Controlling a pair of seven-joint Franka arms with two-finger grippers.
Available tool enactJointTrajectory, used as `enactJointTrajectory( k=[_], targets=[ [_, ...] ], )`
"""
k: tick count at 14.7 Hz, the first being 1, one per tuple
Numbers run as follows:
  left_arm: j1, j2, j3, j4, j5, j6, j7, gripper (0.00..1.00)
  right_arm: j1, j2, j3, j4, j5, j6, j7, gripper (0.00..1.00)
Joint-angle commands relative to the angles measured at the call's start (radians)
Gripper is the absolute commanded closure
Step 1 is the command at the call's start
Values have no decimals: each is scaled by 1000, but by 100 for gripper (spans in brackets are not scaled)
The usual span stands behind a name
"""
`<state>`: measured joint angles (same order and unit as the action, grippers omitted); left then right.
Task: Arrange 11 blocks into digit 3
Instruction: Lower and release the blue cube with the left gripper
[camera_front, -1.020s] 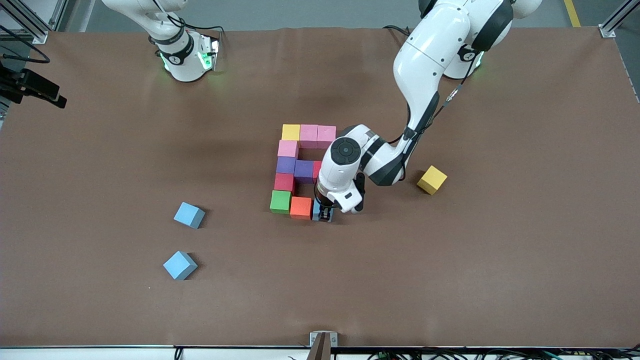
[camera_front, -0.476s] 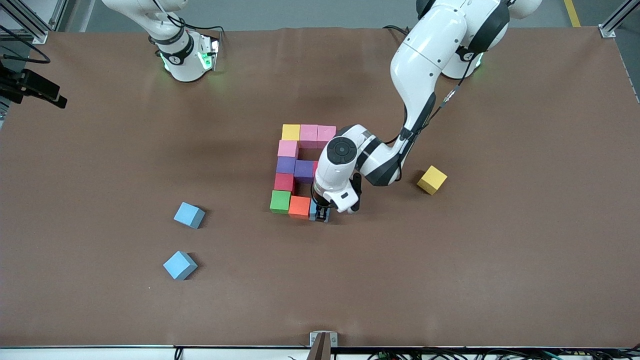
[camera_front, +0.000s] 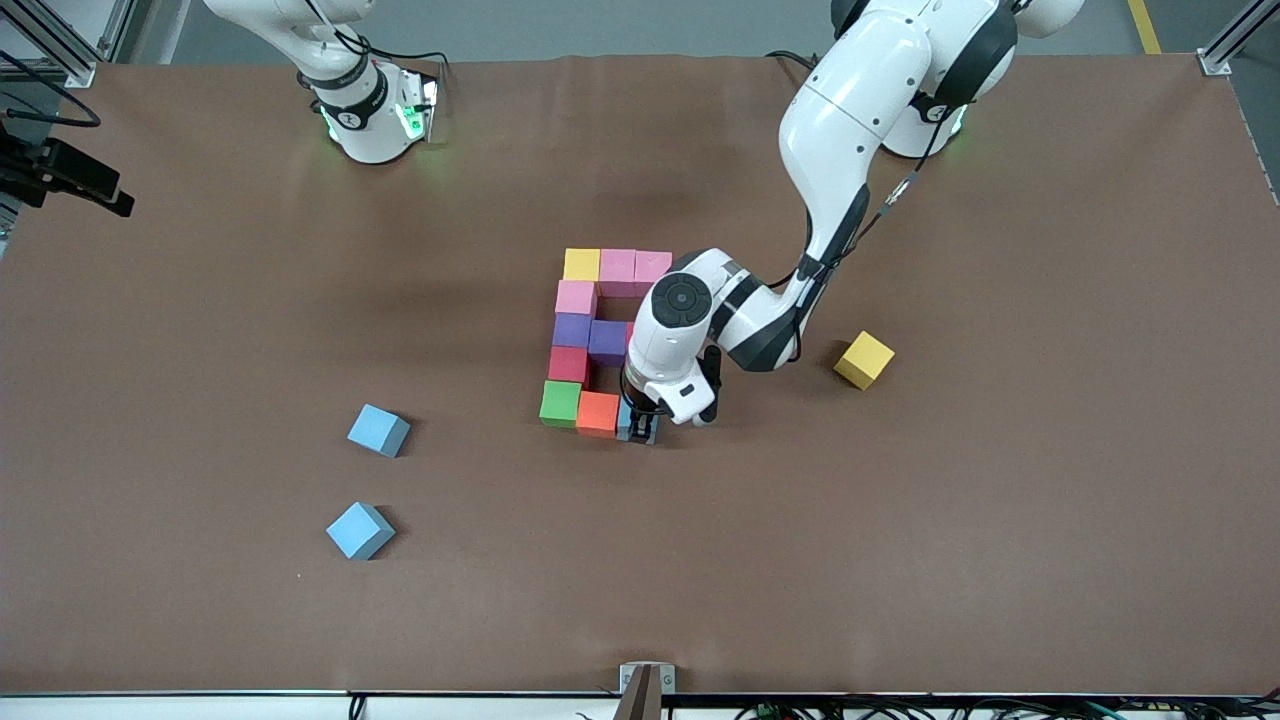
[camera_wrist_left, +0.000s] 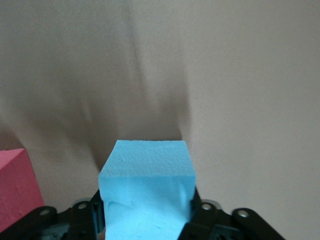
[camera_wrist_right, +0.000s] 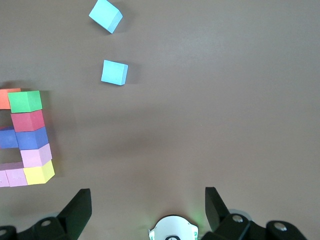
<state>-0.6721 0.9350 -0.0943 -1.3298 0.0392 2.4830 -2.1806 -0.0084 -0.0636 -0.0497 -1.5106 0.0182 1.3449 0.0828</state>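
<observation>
Brown matte sheeting is covering the counter (camera_front: 1000, 520) you are working over, and near its middle the blocky figure of small foam cubes (camera_front: 590, 340) is taking the shape of the digit 3. A yellow cube (camera_front: 581, 264) and two pink cubes (camera_front: 634, 268) are forming the bar farthest from the front camera. A third pink cube (camera_front: 575, 297), a purple cube (camera_front: 572, 329) and a red cube (camera_front: 567, 364) are running down the spine at the right arm's end. A second purple cube (camera_front: 607, 341) is making the middle bar, with a red sliver beside it mostly hidden under the left arm. A green cube (camera_front: 560, 402) and an orange cube (camera_front: 599, 413) are lying in the nearest bar. The left gripper (camera_front: 642, 430) is reaching down at that bar's open end, straddling a light blue foam cube (camera_wrist_left: 145, 165) just beside the orange cube; you cannot tell whether it is clamping the cube or merely flanking it. Two loose light blue cubes (camera_front: 378, 430) (camera_front: 359, 530) are lying well apart from the figure toward the right arm's end, and a loose yellow cube (camera_front: 864, 359) is sitting toward the left arm's end. The right gripper (camera_wrist_right: 146, 205) is waiting high over the counter, spread wide and holding nothing.
</observation>
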Motion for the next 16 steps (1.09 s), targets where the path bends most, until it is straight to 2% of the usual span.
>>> enactJointTrajectory(
  k=[1,10,14,16],
  targets=[
    [-17,48,4,35,-30,11,1,0,4,-21,-2,-23,-3,3,-9,0],
    [6,-47,2,27,-33,-75,1,0,2,-21,-2,-23,-3,3,-9,0],
    [6,-122,2,7,-32,-193,4,0,4,-21,-2,-23,-3,5,-9,0],
    [22,-188,5,-38,-25,-223,24,0,2,-21,-2,-23,-3,5,-9,0]
  ],
)
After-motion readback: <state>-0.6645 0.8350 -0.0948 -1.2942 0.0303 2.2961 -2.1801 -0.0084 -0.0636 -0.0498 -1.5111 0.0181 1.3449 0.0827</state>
